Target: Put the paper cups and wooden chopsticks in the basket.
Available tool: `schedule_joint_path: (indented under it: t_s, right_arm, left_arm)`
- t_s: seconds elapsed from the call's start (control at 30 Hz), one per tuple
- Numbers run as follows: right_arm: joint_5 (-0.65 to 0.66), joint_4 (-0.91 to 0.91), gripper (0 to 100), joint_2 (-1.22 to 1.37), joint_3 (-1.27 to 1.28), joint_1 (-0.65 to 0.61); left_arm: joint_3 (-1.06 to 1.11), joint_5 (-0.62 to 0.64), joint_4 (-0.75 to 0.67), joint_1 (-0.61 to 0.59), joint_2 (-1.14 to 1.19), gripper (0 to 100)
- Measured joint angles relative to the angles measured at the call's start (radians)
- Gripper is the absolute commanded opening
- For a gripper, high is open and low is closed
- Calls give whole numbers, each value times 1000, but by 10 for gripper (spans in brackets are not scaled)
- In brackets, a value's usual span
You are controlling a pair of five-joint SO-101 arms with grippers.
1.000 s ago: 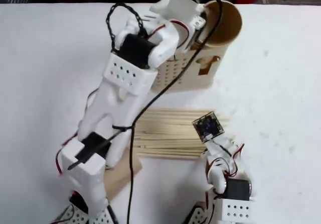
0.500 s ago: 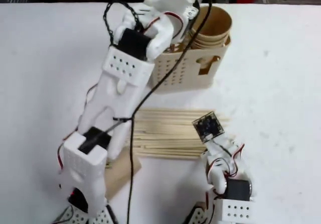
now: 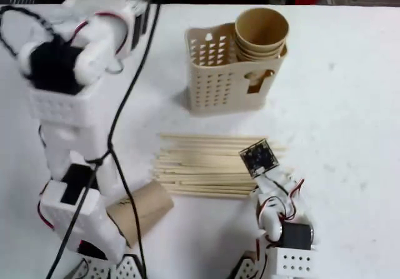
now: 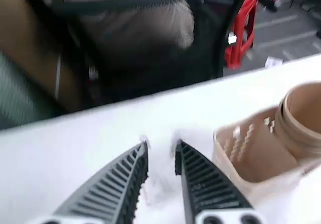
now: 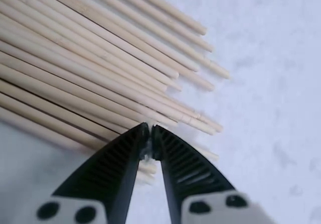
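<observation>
a white table [image 3: 350, 104] is viewed from above. a cream slotted basket [image 3: 219, 85] stands upright at twelve o'clock from the table's middle, with a stack of brown cups [image 3: 261, 32] already seated in its three o'clock end. a flat row of chopsticks [image 3: 206, 166] lies on the table at six o'clock from the basket, well apart from it. one loose cup [image 3: 140, 209] lies on its side at eight o'clock from the chopsticks, just beside the left arm's base. the left claw [image 4: 160, 148] is held above bare table at nine o'clock from the basket, its jaws parted by a narrow gap, and nothing is held. the right claw [image 5: 150, 131] is poised over the three o'clock ends of the chopsticks, its jaws closed tip to tip, and nothing is clearly gripped. several risks are judged likely from here: the loose cup could be rolled away by a nudge, or its thin wall crushed by a hard squeeze; the slim chopsticks could be scattered or slip out if pinched near one end; the light basket could be tipped by a long stick caught on its rim.
</observation>
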Motion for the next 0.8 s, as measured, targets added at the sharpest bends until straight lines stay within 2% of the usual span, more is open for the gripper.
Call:
schedule_joint_path:
  t_s: [0.2,0.4,0.5,0.67,0.8]
  right_arm:
    - [0,0,18,0,0,0]
    - [0,0,18,0,0,0]
    - [0,0,18,0,0,0]
    - [0,0,18,0,0,0]
    - [0,0,18,0,0,0]
  left_arm:
    - [147,29,28,-61,-100,105]
    - [603,2,14,-126,-339,109]
    - [921,-68,-95,-189,-468,110]
    - [1498,-149,-422,-327,-666,110]
    - [1881,-173,-583,-364,-865,110]
